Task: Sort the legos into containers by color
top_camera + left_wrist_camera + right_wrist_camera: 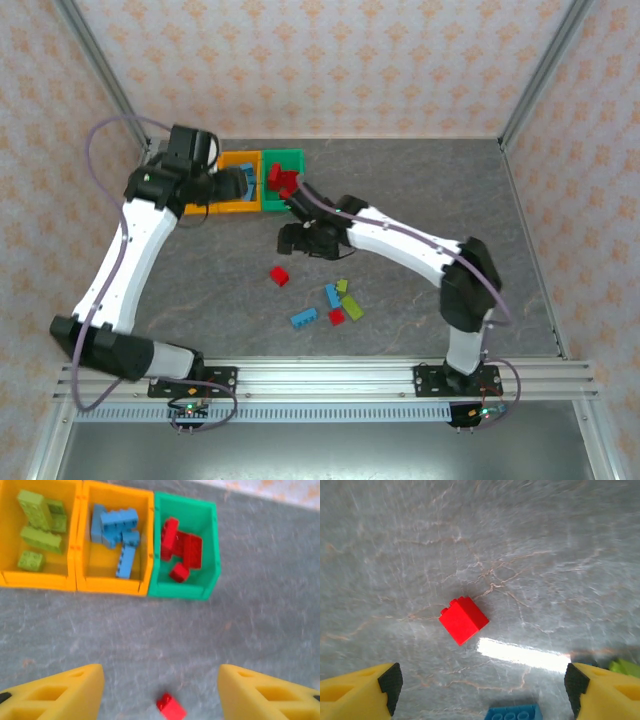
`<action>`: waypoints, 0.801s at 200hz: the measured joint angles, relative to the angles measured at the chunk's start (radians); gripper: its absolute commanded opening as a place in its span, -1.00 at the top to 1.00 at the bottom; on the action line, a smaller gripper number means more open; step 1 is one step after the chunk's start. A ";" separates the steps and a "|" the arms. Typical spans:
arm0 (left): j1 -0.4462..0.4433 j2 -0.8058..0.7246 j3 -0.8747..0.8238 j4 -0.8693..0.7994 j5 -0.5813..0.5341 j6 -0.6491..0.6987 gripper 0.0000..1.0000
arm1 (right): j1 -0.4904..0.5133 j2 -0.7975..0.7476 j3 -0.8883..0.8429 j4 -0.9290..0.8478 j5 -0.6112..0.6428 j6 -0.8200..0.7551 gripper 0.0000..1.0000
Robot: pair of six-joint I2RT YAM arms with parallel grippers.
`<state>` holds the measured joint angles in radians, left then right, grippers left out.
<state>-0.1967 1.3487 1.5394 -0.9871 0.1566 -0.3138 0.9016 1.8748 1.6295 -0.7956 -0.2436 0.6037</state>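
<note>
Three bins stand in a row at the back left: an orange bin [75,542] holding lime green legos [37,535], an orange bin [146,545] holding blue legos [117,522], and a green bin [212,540] holding red legos [182,547]. One red lego [463,620] lies alone on the table, also seen as the red lego [279,276] from above. My right gripper [482,692] hovers open just short of it, nothing between its fingers. High over the table, my left gripper [160,680] is open and empty, with that red lego [171,707] below it.
A loose cluster lies near the table's front middle: two blue legos [333,296] [304,318], a red lego [337,317] and two green legos [352,307] [342,286]. The right arm [400,240] stretches across the middle. Frame posts and walls enclose the table.
</note>
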 measured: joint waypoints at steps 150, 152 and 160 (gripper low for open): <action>-0.012 -0.264 -0.351 -0.042 -0.046 -0.034 -0.41 | 0.087 0.378 0.223 -0.102 -0.008 -0.326 0.41; -0.012 -0.264 -0.351 -0.042 -0.044 -0.033 -0.41 | 0.087 0.377 0.222 -0.102 -0.006 -0.327 0.42; -0.012 -0.264 -0.352 -0.041 -0.037 -0.034 -0.42 | 0.087 0.371 0.216 -0.096 0.008 -0.322 0.45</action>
<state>-0.2089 1.0843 1.1870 -1.0283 0.1192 -0.3473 0.9890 2.2456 1.8454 -0.8917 -0.2359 0.2821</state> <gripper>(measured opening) 0.706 0.300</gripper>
